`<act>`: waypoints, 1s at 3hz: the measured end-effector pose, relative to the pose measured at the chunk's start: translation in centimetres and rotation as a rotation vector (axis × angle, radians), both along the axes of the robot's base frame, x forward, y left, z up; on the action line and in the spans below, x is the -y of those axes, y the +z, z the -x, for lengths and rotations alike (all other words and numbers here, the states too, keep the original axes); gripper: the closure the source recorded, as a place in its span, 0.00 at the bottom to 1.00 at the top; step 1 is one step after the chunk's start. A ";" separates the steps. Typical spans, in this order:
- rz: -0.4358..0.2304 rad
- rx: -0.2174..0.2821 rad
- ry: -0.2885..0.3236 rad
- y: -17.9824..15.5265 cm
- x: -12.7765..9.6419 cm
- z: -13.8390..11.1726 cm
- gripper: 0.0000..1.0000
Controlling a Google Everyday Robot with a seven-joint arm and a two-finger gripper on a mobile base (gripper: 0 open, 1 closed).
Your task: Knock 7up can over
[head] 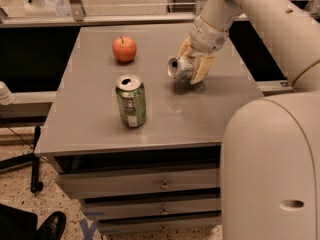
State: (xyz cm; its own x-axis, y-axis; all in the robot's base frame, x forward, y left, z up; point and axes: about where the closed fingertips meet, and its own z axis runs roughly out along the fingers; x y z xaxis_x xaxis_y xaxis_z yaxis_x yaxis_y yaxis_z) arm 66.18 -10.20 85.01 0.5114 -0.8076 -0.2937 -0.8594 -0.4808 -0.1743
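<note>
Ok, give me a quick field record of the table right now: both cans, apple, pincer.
7up can: tipped, silver top facing left, right-rear of the table
pincer: low over the table, right against the 7up can
green can: upright, front-centre, apart from everything else
apple: rear left, on its own
task status: 7up can not upright; unclear whether it rests fully on the table

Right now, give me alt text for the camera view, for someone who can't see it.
The robot's gripper is at a tipped 7up can near the back right of a grey cabinet top. A green can stands upright in front, and an apple sits back left.
</note>
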 end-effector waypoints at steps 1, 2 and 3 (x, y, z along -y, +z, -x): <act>0.002 -0.009 0.008 -0.2 -0.2 0.3 0.00; 0.003 -0.015 0.014 -0.2 -0.3 0.5 0.00; 0.001 -0.018 0.016 -0.2 -0.3 0.6 0.00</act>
